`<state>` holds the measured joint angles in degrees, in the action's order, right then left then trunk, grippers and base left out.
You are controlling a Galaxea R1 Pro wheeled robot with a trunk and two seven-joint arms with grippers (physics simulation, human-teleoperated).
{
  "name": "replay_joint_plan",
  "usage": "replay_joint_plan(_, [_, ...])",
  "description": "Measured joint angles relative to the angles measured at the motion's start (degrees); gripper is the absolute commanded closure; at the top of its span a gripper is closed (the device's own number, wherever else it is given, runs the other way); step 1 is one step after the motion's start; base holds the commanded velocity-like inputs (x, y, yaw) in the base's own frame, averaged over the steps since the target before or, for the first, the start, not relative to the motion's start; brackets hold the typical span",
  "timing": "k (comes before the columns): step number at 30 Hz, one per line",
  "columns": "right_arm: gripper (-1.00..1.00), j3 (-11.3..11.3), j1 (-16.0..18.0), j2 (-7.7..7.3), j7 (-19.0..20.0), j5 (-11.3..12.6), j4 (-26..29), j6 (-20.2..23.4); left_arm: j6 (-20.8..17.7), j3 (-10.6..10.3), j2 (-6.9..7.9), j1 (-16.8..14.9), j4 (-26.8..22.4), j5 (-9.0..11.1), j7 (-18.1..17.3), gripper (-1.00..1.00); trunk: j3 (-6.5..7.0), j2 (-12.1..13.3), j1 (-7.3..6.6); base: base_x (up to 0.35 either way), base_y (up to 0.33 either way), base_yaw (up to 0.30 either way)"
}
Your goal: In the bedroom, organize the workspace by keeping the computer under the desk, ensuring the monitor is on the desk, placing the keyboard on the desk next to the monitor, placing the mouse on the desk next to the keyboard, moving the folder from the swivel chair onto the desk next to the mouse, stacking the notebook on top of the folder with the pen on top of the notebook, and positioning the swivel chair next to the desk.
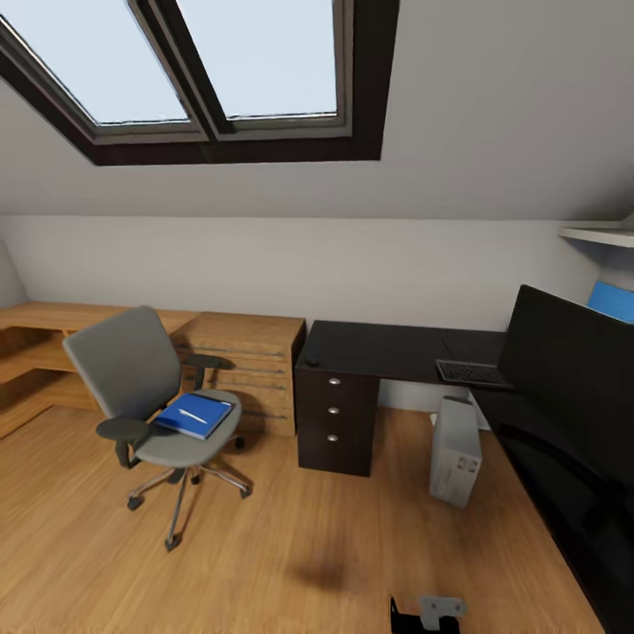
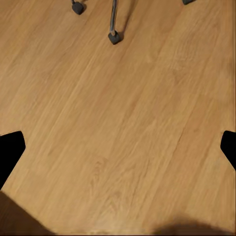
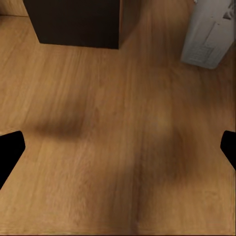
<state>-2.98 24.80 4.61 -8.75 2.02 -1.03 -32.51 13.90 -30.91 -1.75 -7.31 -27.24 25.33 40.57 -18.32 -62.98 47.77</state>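
Note:
The grey swivel chair (image 1: 145, 387) stands on the wood floor left of the black desk (image 1: 396, 345). On its seat lies a blue folder (image 1: 195, 414) with a thin white pen (image 1: 190, 416) across it; I cannot tell a notebook apart from the folder. On the desk sit a small dark mouse (image 1: 312, 359), a keyboard (image 1: 472, 373) and, at the right, the big black monitor (image 1: 563, 361). The grey computer tower (image 1: 455, 449) stands on the floor by the desk's open side. My left gripper (image 2: 118, 147) hangs open over bare floor near the chair's casters (image 2: 114, 37). My right gripper (image 3: 118, 147) is open over floor near the tower (image 3: 209, 32).
The desk's drawer unit (image 1: 333, 423) reaches the floor and shows as drawer unit (image 3: 73, 22) in the right wrist view. A wooden dresser (image 1: 251, 361) and a low wooden bench (image 1: 44, 339) line the back wall. A shelf (image 1: 603, 236) juts out upper right under the sloped ceiling.

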Motion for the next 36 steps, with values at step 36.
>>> replay_joint_plan(36, [-1.0, -0.35, -0.96, 1.48, 0.06, -4.48, -0.08, -0.54, 0.06, 0.01, -0.32, -0.01, 2.29, 0.0, -1.07, -1.0, -0.16, 0.0, 0.01, -0.217, -0.013, -0.036])
